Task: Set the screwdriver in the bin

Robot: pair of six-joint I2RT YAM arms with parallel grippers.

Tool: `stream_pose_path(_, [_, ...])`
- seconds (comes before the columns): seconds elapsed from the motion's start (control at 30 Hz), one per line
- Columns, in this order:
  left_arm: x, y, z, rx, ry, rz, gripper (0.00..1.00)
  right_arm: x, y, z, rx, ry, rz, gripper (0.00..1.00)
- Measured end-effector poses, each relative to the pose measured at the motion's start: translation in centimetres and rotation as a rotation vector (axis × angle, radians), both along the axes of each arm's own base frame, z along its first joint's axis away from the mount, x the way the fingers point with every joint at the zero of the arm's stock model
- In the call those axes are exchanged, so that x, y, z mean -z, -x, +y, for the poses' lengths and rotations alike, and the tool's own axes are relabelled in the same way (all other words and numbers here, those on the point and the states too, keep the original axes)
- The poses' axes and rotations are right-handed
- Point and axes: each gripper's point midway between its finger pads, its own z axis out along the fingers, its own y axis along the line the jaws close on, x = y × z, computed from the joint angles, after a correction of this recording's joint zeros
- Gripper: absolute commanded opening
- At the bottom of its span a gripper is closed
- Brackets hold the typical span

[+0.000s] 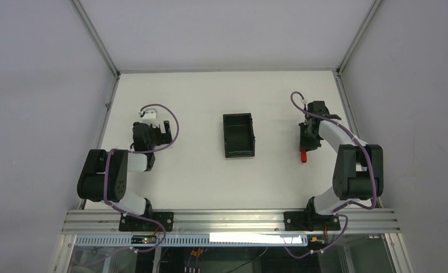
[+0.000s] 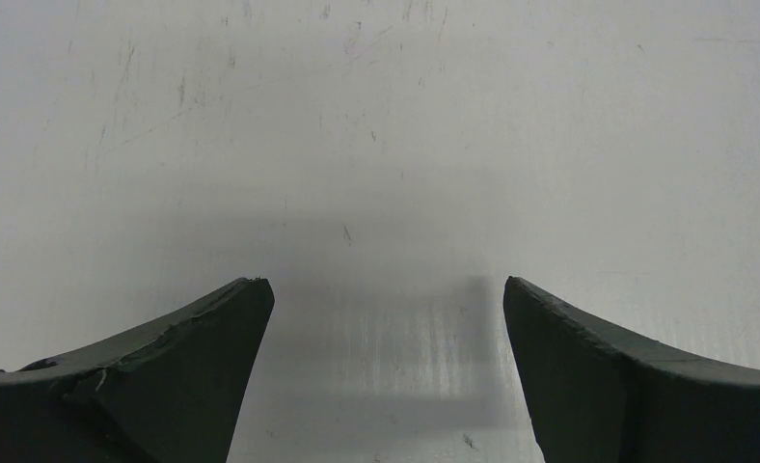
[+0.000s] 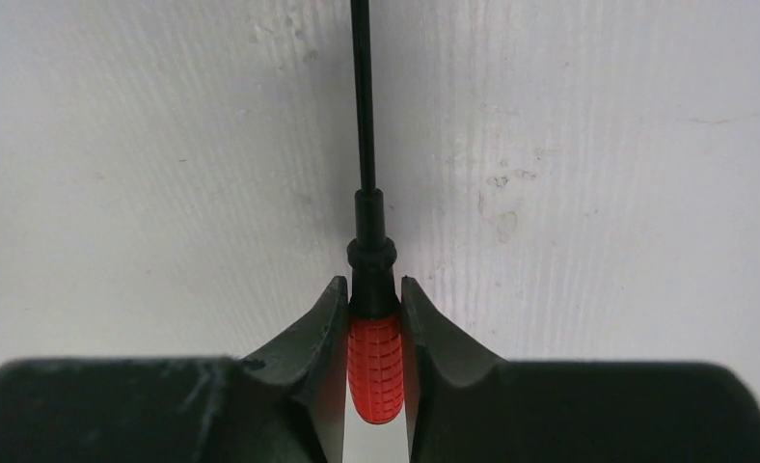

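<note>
The screwdriver point(image 3: 373, 357) has a short red ribbed handle and a thin black shaft that runs up out of the right wrist view. My right gripper point(image 3: 372, 294) is shut on its handle, both fingers pressed against it, low over the white table. In the top view the red handle end point(image 1: 303, 156) shows below the right gripper point(image 1: 308, 139) at the right side of the table. The bin point(image 1: 238, 135), a small black open tray, stands at the table's middle, to the left of the right gripper. My left gripper point(image 2: 386, 289) is open and empty over bare table; in the top view it point(image 1: 153, 132) is at the left.
Metal frame posts point(image 1: 341, 74) and grey walls bound the white table point(image 1: 199, 176) on the left, right and back. An aluminium rail point(image 1: 227, 219) with both arm bases runs along the near edge.
</note>
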Motion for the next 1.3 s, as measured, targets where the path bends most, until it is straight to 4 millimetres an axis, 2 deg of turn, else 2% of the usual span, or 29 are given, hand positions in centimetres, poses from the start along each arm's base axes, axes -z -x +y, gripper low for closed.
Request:
stream_pose_path(0.1, [0.0,0.0,0.0,0.000,0.000,0.000,0.99,-2.6,-0.8,0.1,0.000,-0.007,-0.071,0.15])
stream_pose_path(0.2, [0.0,0.0,0.0,0.000,0.000,0.000,0.99,-7.0,-2.8,1.0,-0.007,-0.038,-0.208,0.16])
stream_pose_path(0.3, [0.0,0.0,0.0,0.000,0.000,0.000,0.99,-11.4,-4.4,3.0,-0.045,-0.092,-0.330,0.17])
stream_pose_path(0.33, [0.0,0.0,0.0,0.000,0.000,0.000,0.99,-13.4,-4.9,4.3,-0.078,-0.112,-0.378,0.17])
stream_pose_path(0.4, [0.0,0.0,0.0,0.000,0.000,0.000,0.99,-15.6,-5.3,6.6,-0.134,-0.139,-0.426,0.18])
stream_pose_path(0.47, [0.0,0.0,0.0,0.000,0.000,0.000,0.99,-17.7,-5.4,9.7,-0.210,-0.176,-0.465,0.18])
stream_pose_path(0.63, [0.0,0.0,0.0,0.000,0.000,0.000,0.99,-20.4,-4.0,17.1,-0.379,-0.249,-0.500,0.18])
stream_pose_path(0.77, [0.0,0.0,0.0,0.000,0.000,0.000,0.99,-19.7,-3.3,21.6,-0.482,-0.256,-0.477,0.19])
stream_pose_path(0.93, [0.0,0.0,0.0,0.000,0.000,0.000,0.99,-15.4,-3.8,25.4,-0.559,-0.189,-0.382,0.19])
stream_pose_path(1.03, [0.0,0.0,0.0,0.000,0.000,0.000,0.99,-12.6,-4.0,26.4,-0.574,-0.135,-0.329,0.19])
stream_pose_path(1.13, [0.0,0.0,0.0,0.000,0.000,0.000,0.99,-10.2,-4.2,26.5,-0.583,-0.085,-0.286,0.20])
stream_pose_path(1.3, [0.0,0.0,0.0,0.000,0.000,0.000,0.99,-8.3,-4.5,26.1,-0.596,-0.046,-0.270,0.23])
